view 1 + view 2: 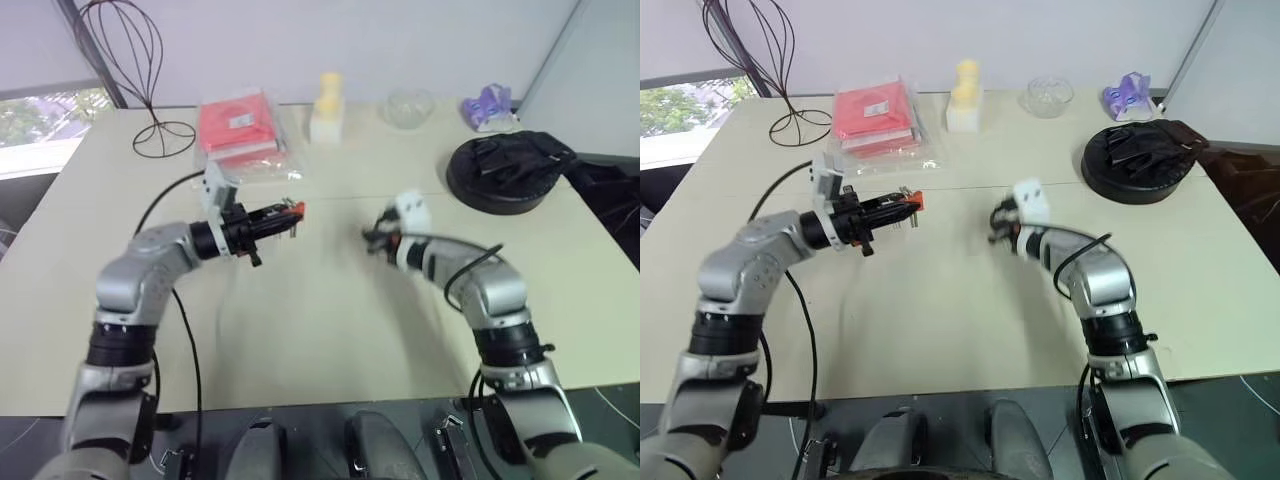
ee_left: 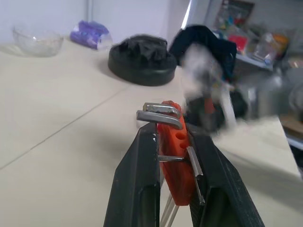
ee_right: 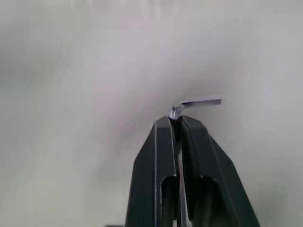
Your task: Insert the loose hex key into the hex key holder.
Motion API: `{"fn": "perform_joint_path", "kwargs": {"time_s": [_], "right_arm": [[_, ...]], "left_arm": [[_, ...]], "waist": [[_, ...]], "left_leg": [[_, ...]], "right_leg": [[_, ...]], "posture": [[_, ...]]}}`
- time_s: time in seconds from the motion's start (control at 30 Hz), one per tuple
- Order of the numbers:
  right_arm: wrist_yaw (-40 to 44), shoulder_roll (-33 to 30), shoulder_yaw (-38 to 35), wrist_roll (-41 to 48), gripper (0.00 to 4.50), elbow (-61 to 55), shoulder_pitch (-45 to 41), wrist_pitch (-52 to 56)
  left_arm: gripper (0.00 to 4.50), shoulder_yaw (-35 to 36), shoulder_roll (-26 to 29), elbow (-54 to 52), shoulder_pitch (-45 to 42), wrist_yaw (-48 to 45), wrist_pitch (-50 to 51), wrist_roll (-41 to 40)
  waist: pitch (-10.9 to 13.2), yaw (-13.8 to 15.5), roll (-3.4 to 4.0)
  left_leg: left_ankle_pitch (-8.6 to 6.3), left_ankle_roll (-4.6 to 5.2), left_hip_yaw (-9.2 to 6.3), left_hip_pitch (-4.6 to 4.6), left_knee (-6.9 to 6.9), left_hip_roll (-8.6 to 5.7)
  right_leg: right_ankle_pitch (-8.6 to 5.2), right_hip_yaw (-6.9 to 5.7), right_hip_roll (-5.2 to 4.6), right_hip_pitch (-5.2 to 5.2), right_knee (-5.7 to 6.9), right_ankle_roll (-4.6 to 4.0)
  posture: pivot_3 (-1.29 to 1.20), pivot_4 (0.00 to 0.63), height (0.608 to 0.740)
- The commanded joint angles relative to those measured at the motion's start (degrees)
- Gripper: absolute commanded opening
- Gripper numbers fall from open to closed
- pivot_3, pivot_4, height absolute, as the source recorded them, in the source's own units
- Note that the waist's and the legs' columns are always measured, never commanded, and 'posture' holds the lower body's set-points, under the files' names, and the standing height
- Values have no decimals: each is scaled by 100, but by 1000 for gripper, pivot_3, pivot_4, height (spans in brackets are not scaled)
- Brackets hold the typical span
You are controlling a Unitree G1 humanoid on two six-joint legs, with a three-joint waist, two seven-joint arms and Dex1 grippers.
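My left gripper (image 1: 283, 216) is shut on the hex key holder (image 2: 176, 161), an orange-red block with silver keys sticking out, held above the table left of centre. The holder's orange tip (image 1: 297, 210) pokes past the black fingers. My right gripper (image 1: 372, 238) hovers right of centre, facing the left one across a gap. It is shut on the loose hex key (image 3: 196, 102), a thin silver rod whose short bent end juts out past the fingertips. In the left wrist view the right gripper (image 2: 208, 101) is a blur behind the holder.
At the table's back stand a red packet in clear plastic (image 1: 240, 125), a wire stand (image 1: 135, 70), a yellow-white object (image 1: 327, 108), a glass bowl (image 1: 408, 106) and a purple item (image 1: 488, 105). A black round case (image 1: 505, 170) lies at the right.
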Motion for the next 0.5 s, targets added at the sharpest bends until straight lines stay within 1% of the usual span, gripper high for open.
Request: {"fn": "perform_joint_path", "kwargs": {"time_s": [0.03, 0.13, 0.27, 0.37, 0.5], "right_arm": [[450, 273, -380, 709, 33, -701, -261, -551], [444, 635, -526, 1197, 33, -1014, -428, -584], [293, 967, -585, 1585, 33, -1175, -544, -547], [203, 1076, -549, 1674, 33, -1167, -578, -609], [156, 1111, -507, 1688, 33, -1114, -608, -687]], "left_arm": [[212, -85, 230, 860, -764, -903, 234, -128], [212, -413, 278, 1619, -1488, -1582, 132, 144], [212, -591, 143, 2306, -2137, -2040, -81, 387], [212, -630, 26, 2534, -2374, -2228, -220, 519], [212, -670, -75, 2577, -2383, -2295, -499, 727]], "waist": [[-1, 23, -2], [-1, 31, -2], [1, 8, 0], [1, 4, 0], [1, 0, 0]], "left_leg": [[6, -10, -6, -18, 1, 2], [14, -25, -7, -39, -3, 4], [30, -53, 0, -53, 0, -12], [26, -44, 1, -50, 1, -15], [25, -43, 1, -51, 0, -16]], "right_leg": [[0, -10, 1, -11, 1, 0], [0, -17, 0, -26, 0, -1], [0, -14, -25, -42, 2, 0], [0, -12, -29, -42, 8, 1], [0, -12, -30, -50, 24, 1]], "posture": [[0, 150, 740], [0, 150, 740], [0, 150, 740], [0, 150, 740], [0, 150, 740]]}}
